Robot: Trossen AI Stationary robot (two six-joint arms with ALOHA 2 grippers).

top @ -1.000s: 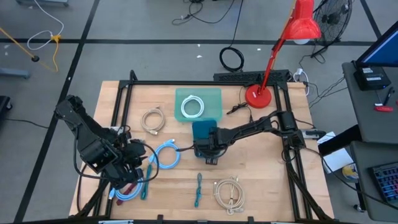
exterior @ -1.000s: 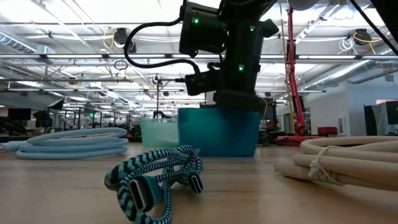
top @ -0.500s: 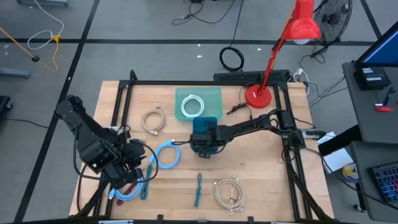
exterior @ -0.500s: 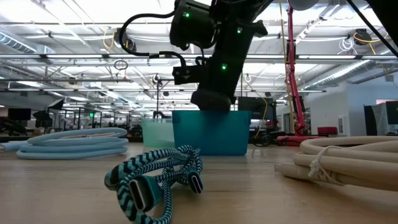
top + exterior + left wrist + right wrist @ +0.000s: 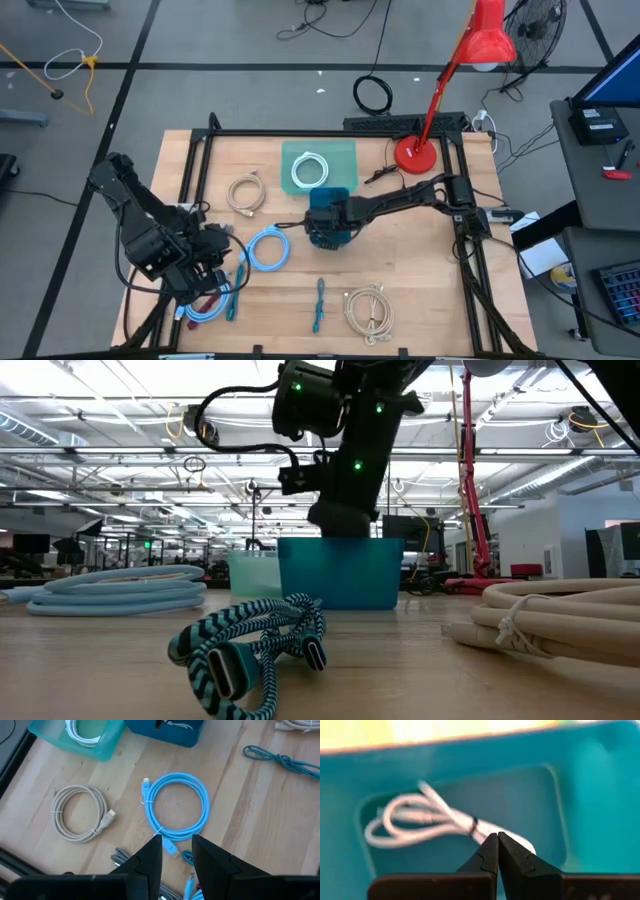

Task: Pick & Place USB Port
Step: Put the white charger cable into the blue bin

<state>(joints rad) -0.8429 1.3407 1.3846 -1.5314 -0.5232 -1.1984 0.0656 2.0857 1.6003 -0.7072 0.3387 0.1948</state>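
Observation:
A dark teal bin [image 5: 328, 197] stands mid-table. My right gripper [image 5: 497, 839] is above its opening, shut, with a bundled white cable [image 5: 420, 822] lying in the bin beneath the fingertips. In the low view that gripper [image 5: 340, 525] stands just over the bin's rim [image 5: 340, 542]. At the table's near left, my left gripper [image 5: 177, 851] hangs open and holds nothing. Below it a light-blue cable coil [image 5: 176, 806] lies flat on the wood. My right gripper appears to hold nothing. The fingers slant down from above into the bin. The cable's loops lie on the bin's floor.
A light teal bin [image 5: 318, 165] with a white coil sits behind the dark one. A beige cable [image 5: 245, 193], a teal braided cable [image 5: 318, 305], a cream cable [image 5: 368, 310] and a blue bundle [image 5: 205, 310] lie about. A red lamp [image 5: 415, 152] stands far right.
My right gripper has risen and gone toward the table's far edge, still over the dark teal bin's opening, staying shut.

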